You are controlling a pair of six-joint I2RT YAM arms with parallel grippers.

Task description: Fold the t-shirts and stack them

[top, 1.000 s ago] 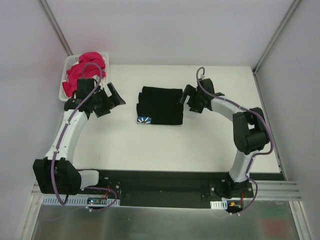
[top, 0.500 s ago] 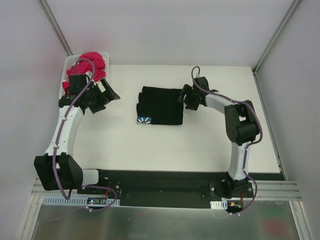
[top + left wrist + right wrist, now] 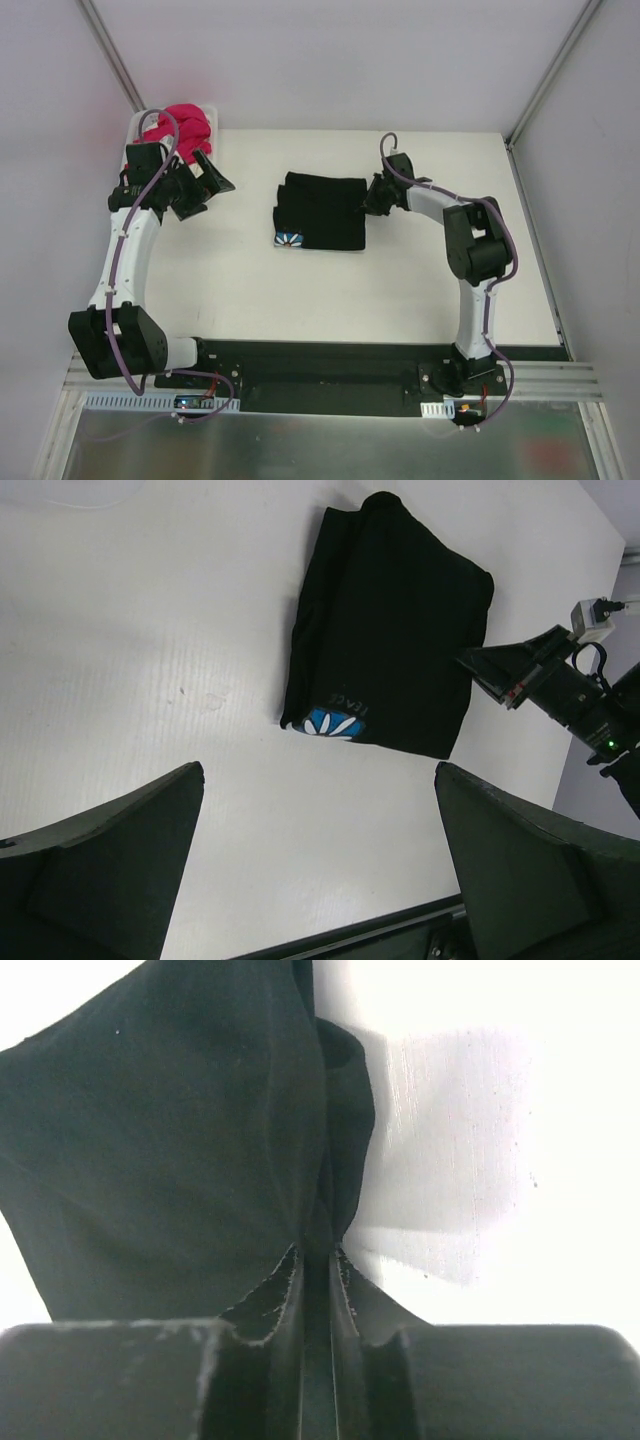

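Black t-shirt (image 3: 320, 212) folded, centre of frame, daisy print (image 3: 290, 240) at lower left corner. Right gripper (image 3: 372, 197) at its right edge — jaws pinched on cloth fold. Left gripper (image 3: 205, 180) upper left, jaws wide, empty — near magenta t-shirts (image 3: 185, 124) in basket (image 3: 213, 118).

I read black t-shirt (image 3: 322, 212): plain apart from one print | print (image 3: 290, 240): blue patch, white daisy petals | other t-shirt (image 3: 185, 125): magenta-pink | basket (image 3: 134, 125): white | bench (image 3: 300, 290): white, unpatterned
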